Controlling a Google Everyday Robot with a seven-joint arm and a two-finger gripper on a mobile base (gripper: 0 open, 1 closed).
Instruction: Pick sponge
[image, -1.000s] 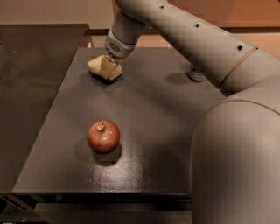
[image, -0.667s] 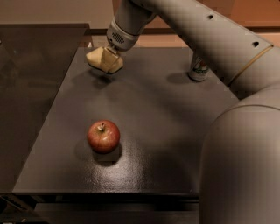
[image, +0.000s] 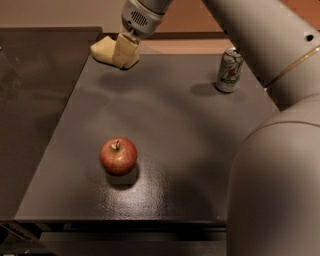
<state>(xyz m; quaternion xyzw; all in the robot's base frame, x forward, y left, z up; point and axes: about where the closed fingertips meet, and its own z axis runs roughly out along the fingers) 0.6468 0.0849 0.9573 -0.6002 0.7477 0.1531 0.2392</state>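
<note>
- Where the dark grey flat tabletop (image: 200, 150) reaches its far left corner, the robot's grey 2-finger gripper (image: 123, 59) hangs down from the top of the view, on the end of a thick pale grey arm (image: 260, 35).
- The gripper is closed around the small pale yellow foam sponge (image: 102, 49). 1 beige blocky finger (image: 126, 49) shows pressed against the sponge's right side, and the other is hidden behind it.
- The sponge is at the far left corner of the table, sticking out to the left of the gripper. A soft shadow (image: 117, 77) lies on the tabletop just to the near side of it. The sponge's underside is clear of the surface.
- 1 round red apple (image: 118, 156) with a short stem stands upright in the near left part of the table, well apart from the sponge.
- 1 green and white metal drinks can (image: 229, 70) stands upright at the far right, close beside the arm.
</note>
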